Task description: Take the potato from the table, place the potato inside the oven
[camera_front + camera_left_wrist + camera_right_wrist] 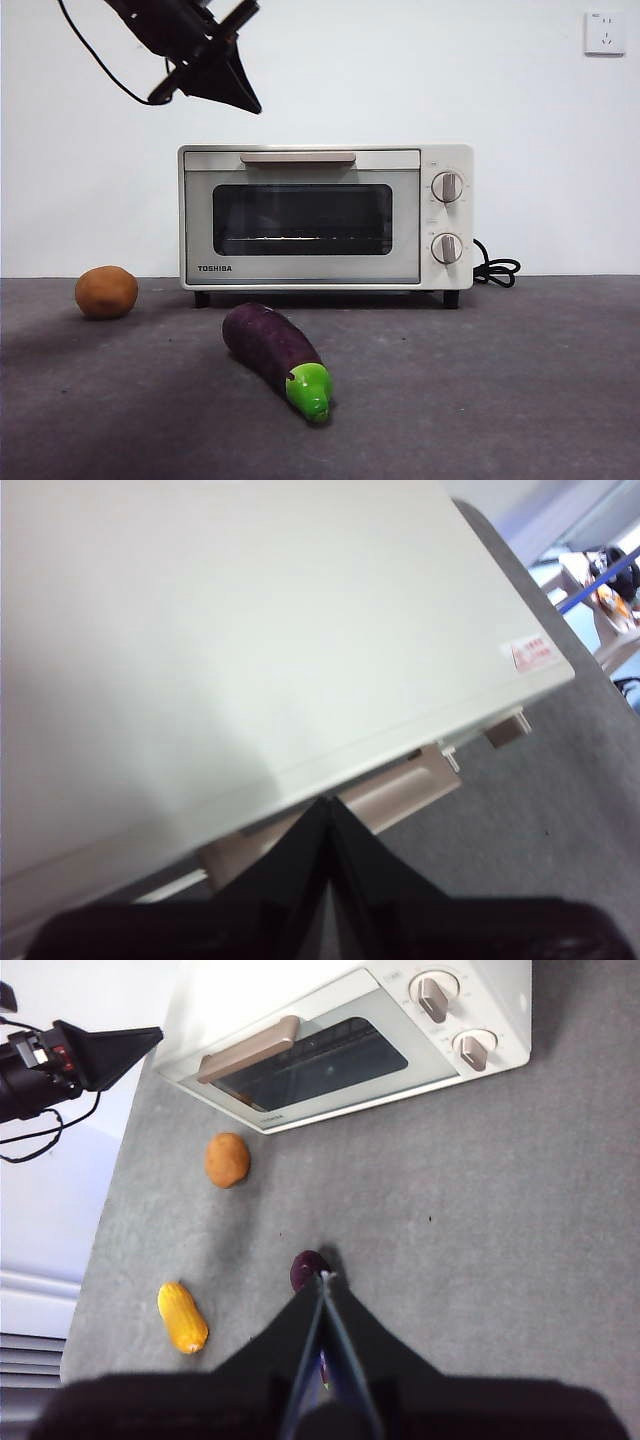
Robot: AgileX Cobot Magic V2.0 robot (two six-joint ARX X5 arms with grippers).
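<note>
Potato (106,292) on table (520,400), left of shut oven (325,215): firm, smooth, likely rollable (best pinched across its short middle). Left gripper (327,805) closed, empty, above oven; right gripper (324,1278) closed, waiting.

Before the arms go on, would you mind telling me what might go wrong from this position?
1. The oven door is closed, and the shut left gripper hovers above its handle; closed jaws may slip off the handle rather than pull it.
2. The eggplant lies in front of the oven, so a swinging door or arm might knock it.
3. The potato is round and may roll when grasped.
</note>
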